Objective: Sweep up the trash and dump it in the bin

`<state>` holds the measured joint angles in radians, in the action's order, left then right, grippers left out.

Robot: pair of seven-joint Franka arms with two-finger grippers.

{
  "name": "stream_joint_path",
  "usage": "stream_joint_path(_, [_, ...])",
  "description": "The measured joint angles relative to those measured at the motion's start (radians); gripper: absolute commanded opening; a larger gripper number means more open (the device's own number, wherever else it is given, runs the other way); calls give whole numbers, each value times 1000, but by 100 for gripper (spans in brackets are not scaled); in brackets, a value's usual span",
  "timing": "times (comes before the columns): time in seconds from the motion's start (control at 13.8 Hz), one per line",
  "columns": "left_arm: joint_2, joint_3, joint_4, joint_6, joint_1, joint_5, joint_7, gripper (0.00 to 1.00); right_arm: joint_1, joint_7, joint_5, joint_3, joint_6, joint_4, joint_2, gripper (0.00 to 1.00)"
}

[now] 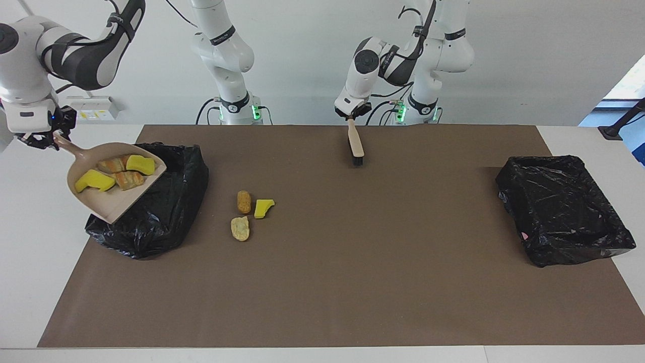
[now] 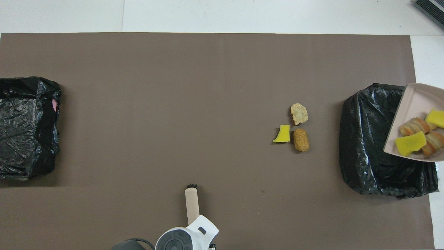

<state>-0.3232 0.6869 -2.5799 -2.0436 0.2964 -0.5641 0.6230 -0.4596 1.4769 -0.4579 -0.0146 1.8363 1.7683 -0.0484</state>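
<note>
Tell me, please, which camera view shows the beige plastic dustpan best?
The facing view: the whole beige plastic dustpan shows, handle gripped by the right gripper, above the black bag-lined bin. The overhead view cuts it off at the frame's edge, handle unseen.
</note>
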Motion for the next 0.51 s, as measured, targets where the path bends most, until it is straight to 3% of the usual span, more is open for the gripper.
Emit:
stream_joint_path(0.07, [7,0,0,0,0,0,0,0,4,3,-35,-7,10,3,-1,0])
stream_joint_path(0.29, [9,0,0,0,0,-1,-5,17,36,4,-144,-16,30,17,-2,0])
stream_joint_path(0.36, [10,0,0,0,0,-2,-10,31,40,4,-169,-17,40,22,-2,0])
stream_joint_path(0.51, [12,0,0,1,0,-4,-17,34,41,6,-213,-17,58,36,-2,0])
